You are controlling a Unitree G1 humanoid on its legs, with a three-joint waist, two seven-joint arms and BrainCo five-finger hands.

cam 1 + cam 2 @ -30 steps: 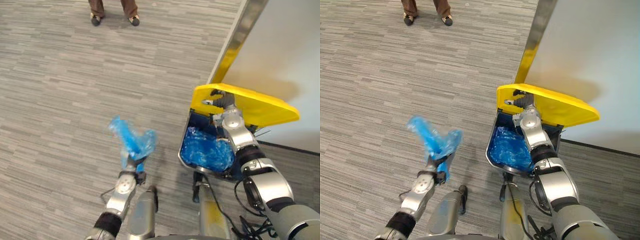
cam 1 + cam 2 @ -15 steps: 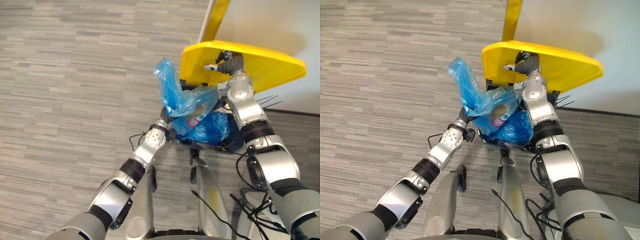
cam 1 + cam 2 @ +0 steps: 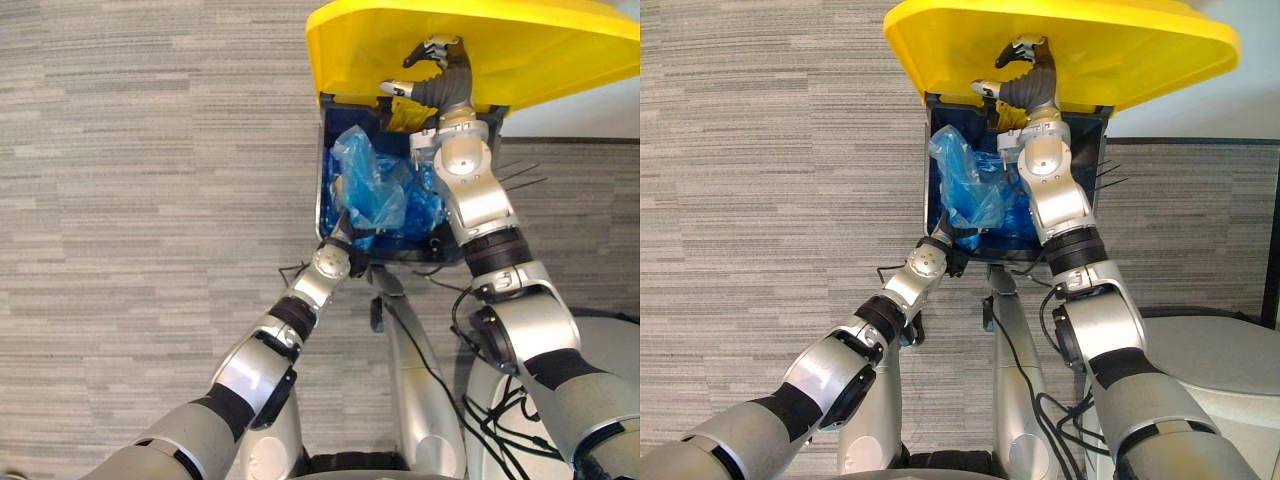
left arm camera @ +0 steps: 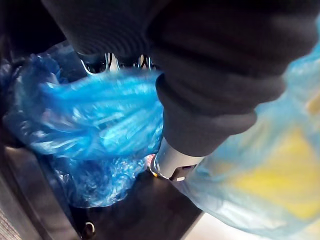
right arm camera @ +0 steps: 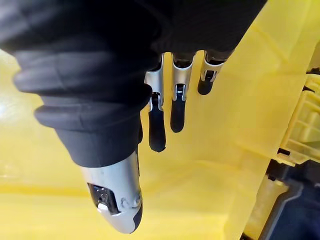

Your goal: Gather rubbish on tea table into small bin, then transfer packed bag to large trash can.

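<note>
The large trash can [image 3: 322,170] is dark blue with a blue liner [image 3: 432,198] inside. Its yellow lid [image 3: 540,45] is raised. My right hand [image 3: 437,78] is open, its fingers [image 5: 176,107] bent and its back against the lid's underside. The packed blue bag [image 3: 365,185] sits in the can's mouth, standing up above the rim. My left hand [image 3: 335,255] is at the can's front rim, right under the bag's neck. In the left wrist view blue plastic [image 4: 90,115] lies just past the hand, and its grip is hidden.
Grey striped carpet [image 3: 150,200] stretches to the left of the can and in front of it. A pale wall [image 3: 1230,110] with a dark skirting line stands behind the can on the right.
My left hand has swung the blue bag from over the carpet rightwards into the can's mouth. The right hand still holds the lid up. The camera has moved closer over the can.
</note>
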